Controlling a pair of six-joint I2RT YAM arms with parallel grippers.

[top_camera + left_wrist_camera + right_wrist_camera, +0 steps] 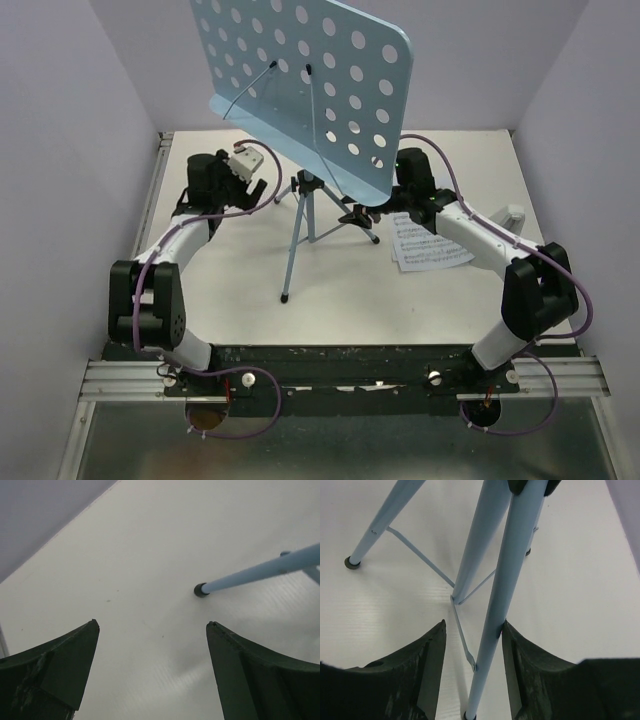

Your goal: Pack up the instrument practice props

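The light-blue music stand stands upright mid-table, with its perforated tray (310, 75), two thin wire holders and tripod legs (300, 235). Printed sheet-music pages (428, 243) lie flat to the right of it, partly under my right arm. My left gripper (268, 190) is open and empty, raised above the table at the stand's left. In the left wrist view (152, 623) a leg's black foot (201, 590) lies ahead of it. My right gripper (360, 215) is open and straddles one tripod leg (505, 575). Its right finger (520, 660) touches the leg and the left finger stands apart.
White table top (340, 310) with pale walls on three sides. The stand's thin cross braces (420, 555) join the legs to the centre tube. A black frame rail (330, 365) carrying both arm bases runs along the near edge.
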